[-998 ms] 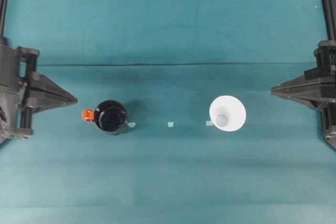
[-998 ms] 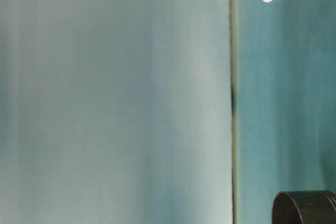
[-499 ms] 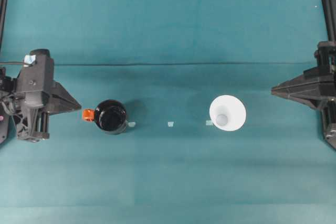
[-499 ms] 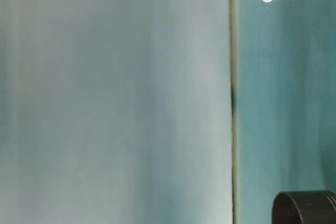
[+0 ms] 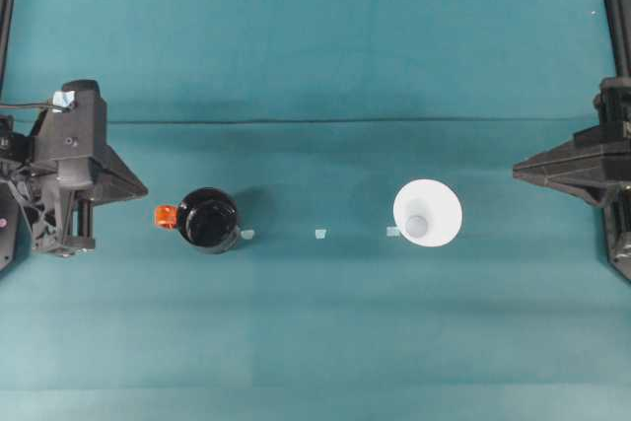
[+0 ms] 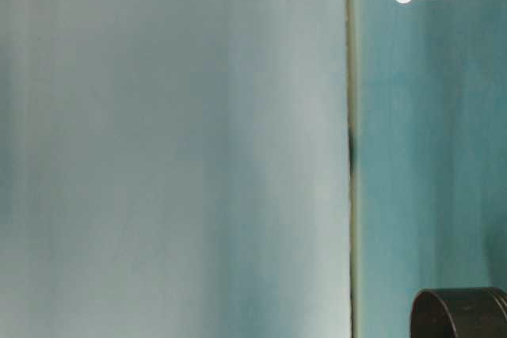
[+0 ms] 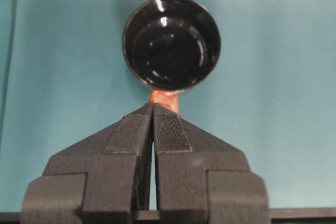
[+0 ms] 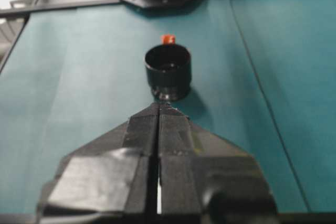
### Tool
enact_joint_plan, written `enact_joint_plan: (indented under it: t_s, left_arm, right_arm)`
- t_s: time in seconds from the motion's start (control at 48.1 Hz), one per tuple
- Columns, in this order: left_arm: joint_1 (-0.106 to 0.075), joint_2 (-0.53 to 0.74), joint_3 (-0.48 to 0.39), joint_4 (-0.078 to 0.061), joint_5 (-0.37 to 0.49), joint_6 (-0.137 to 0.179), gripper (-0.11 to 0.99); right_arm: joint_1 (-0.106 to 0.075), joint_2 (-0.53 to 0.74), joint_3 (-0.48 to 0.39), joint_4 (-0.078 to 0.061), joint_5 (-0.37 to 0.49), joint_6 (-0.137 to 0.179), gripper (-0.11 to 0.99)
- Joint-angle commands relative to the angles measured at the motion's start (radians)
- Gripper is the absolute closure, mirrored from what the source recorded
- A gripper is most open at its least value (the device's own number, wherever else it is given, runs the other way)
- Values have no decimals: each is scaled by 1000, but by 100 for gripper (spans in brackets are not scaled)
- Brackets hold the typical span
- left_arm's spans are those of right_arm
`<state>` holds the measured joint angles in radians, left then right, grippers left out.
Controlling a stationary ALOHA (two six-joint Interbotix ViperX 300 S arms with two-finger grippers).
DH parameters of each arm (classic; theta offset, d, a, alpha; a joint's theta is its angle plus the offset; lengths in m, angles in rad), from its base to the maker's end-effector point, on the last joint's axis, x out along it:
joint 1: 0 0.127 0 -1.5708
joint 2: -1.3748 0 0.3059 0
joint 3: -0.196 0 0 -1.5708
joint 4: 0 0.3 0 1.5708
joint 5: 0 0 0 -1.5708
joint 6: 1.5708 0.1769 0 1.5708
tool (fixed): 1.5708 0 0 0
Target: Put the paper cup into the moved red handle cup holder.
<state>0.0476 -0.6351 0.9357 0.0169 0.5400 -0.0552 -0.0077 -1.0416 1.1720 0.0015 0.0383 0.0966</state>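
**Two closed grippers, nothing held**

Both sets of jaws pressed together, empty. Red handle cup holder (image 5: 208, 220) just beside left gripper (image 5: 141, 186); paper cup (image 5: 427, 212) well apart, toward right gripper (image 5: 517, 173). Best to open wide first, approach handle squarely, grip gently.

— How many cups are on the counter (image 5: 325, 342)?
— Two: one white paper cup (image 5: 428, 213) and one black red handle cup holder (image 5: 208, 220) with a single orange tab.
— And the hands?
— Two, one left hand (image 5: 138, 187) and one right hand (image 5: 521, 173).
— Anything else?
— Three small pale markers (image 5: 320, 234) in a row between the cups.
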Motion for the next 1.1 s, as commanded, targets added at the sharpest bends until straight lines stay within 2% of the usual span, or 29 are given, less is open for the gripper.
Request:
enact_joint_plan:
  t_s: [0.0, 0.083, 0.187, 0.291, 0.353, 0.52, 0.727, 0.852, 1.081]
  left_arm:
    - [14, 11, -38, 2, 25, -5, 81]
    - [20, 28, -51, 2, 51, -17, 64]
    - [18, 58, -64, 2, 61, -38, 32]
    - [17, 77, -74, 0, 60, -32, 3]
    - [17, 83, -77, 2, 60, -29, -8]
    - [14, 95, -75, 2, 58, -38, -11]
    - [2, 161, -66, 2, 48, -51, -11]
    - [-9, 216, -64, 2, 2, -52, -11]
    - [-11, 311, -57, 2, -66, -52, -11]
  right_arm:
    - [-2, 5, -28, 2, 5, 11, 98]
    - [-2, 5, -28, 2, 5, 11, 98]
    - [-2, 5, -28, 2, 6, 11, 98]
    - [-2, 5, -28, 2, 6, 11, 98]
    - [-2, 5, -28, 2, 5, 11, 98]
    - [-2, 5, -28, 2, 5, 12, 98]
    - [-2, 5, -26, 2, 6, 12, 98]
    - [-2, 5, -28, 2, 5, 12, 98]
    - [-2, 5, -28, 3, 6, 12, 98]
